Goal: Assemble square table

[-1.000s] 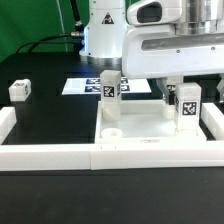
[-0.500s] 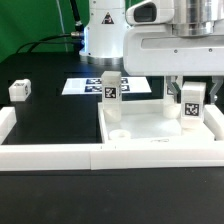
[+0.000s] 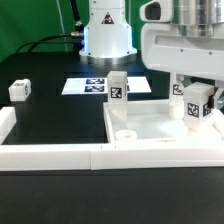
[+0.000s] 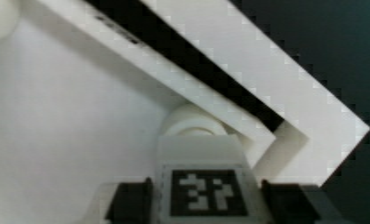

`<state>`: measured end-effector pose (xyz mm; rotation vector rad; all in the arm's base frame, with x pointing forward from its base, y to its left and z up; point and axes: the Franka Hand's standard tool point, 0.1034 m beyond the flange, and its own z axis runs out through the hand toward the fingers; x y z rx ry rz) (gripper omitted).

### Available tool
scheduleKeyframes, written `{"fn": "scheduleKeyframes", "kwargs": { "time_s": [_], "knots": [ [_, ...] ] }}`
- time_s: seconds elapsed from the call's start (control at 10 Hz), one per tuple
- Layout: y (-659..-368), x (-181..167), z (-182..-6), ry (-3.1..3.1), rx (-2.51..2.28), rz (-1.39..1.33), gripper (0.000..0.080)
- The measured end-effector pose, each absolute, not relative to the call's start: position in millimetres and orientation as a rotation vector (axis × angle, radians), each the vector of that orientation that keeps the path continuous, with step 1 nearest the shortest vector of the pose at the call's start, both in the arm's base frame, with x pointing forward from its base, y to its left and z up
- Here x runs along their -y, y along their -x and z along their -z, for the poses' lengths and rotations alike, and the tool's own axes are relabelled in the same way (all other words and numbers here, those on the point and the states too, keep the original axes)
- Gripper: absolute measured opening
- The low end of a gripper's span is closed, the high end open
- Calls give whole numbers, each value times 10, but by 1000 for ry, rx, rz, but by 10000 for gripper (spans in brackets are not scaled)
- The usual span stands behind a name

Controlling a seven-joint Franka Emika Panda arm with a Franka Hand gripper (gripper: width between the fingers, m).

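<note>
risk lies mostly in how the gripped leg [image 3: 196,106] gets seated. the tool [image 3: 196,94] has its jaws partly closed, and in the wrist view the dark fingers [image 4: 129,205] sit tight on both sides of this tagged leg, so i judge that it is held. the leg hangs upright over the near part of the tabletop [image 3: 108,118], toward the exterior view's right; whether its tip touches the tray i cannot tell. the tabletop lies on the black worktop [image 3: 50,115], just behind the low border wall [image 3: 50,152]. a standing leg [image 3: 118,88] is at its far corner on the exterior view's left, and a loose leg [image 3: 19,90] lies well apart on the worktop. in the wrist view a round socket [image 4: 200,128] shows just beyond the gripped leg, so the tip seems not to be centred on it. if the leg goes down off centre or a little tilted, it could jam on the socket edge or slip between the fingers. nothing holds the tabletop, so a side push could slide it away from the wall. a wide swing of the arm could also knock the standing leg.
</note>
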<state>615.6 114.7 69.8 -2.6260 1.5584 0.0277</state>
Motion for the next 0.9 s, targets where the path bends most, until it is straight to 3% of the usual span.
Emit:
{"fn": "scheduleKeyframes", "kwargs": {
  "time_s": [0.2, 0.4, 0.5, 0.6, 0.7, 0.9],
  "knots": [
    [-6230, -1185, -684, 2246, -1963, 7, 291],
    [-6226, -1216, -679, 2188, -2003, 5, 291],
    [-6225, -1218, -677, 2217, -1971, 9, 400],
    [-6217, -1233, -683, 2342, -1839, 18, 559],
    [-6210, -1272, -709, 2551, -1565, 22, 622],
    [-6230, -1270, -721, 2738, -1210, 54, 648]
  ]
}}
